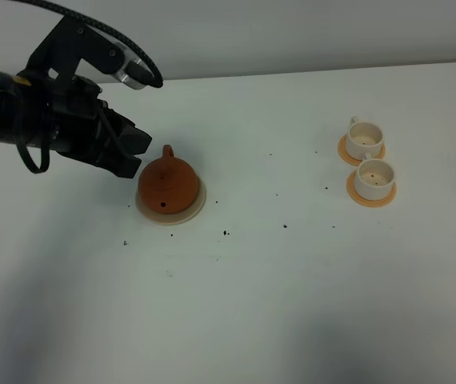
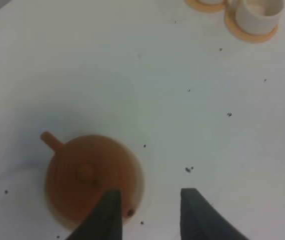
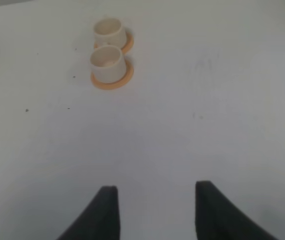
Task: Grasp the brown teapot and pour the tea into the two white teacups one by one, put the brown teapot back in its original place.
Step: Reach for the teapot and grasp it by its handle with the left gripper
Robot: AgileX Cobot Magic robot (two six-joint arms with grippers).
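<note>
The brown teapot (image 1: 166, 184) stands upright on its cream round coaster (image 1: 198, 205) at the left of the table. My left gripper (image 1: 136, 152) hovers just beside and above the pot on its far-left side. In the left wrist view the left gripper (image 2: 150, 200) is open with the teapot's right edge and bare table showing between its fingers, and one finger (image 2: 107, 215) overlaps the edge of the teapot (image 2: 90, 175). The two white teacups (image 1: 365, 136) (image 1: 375, 176) sit on orange saucers at the right. My right gripper (image 3: 155, 200) is open over bare table, well short of the cups (image 3: 107, 31) (image 3: 106, 61).
The white table (image 1: 276, 304) carries small dark specks (image 1: 226, 234) between the teapot and the cups. The back wall runs along the table's far edge. The right arm is outside the exterior high view.
</note>
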